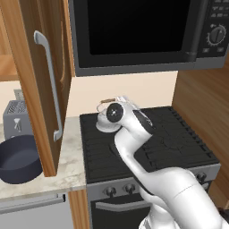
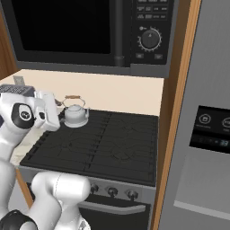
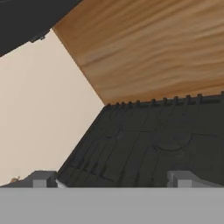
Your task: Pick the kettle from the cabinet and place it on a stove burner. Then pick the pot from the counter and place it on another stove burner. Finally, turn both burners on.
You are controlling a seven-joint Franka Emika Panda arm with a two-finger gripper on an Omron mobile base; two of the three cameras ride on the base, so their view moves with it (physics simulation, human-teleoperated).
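The small silver kettle (image 2: pixel 75 115) stands upright on the back left burner of the black stove (image 2: pixel 112 143). In the left base view the kettle (image 1: pixel 103 125) is partly hidden behind my arm. My gripper (image 3: pixel 111 179) is open and holds nothing. It hovers just beside the kettle and points across the stove grates (image 3: pixel 153 140) toward the wood side wall. The dark pot (image 1: pixel 18 161) sits lidless on the pale counter (image 1: pixel 71 167) at the left. The cabinet door (image 1: pixel 42 67) with its long silver handle stands swung open over the counter.
A black microwave (image 1: pixel 143 31) hangs above the stove. A grey toaster (image 1: pixel 15 117) stands behind the pot. Stove knobs (image 2: pixel 110 192) line the front panel. A wood panel and a steel fridge (image 2: pixel 206 134) border the stove's right side.
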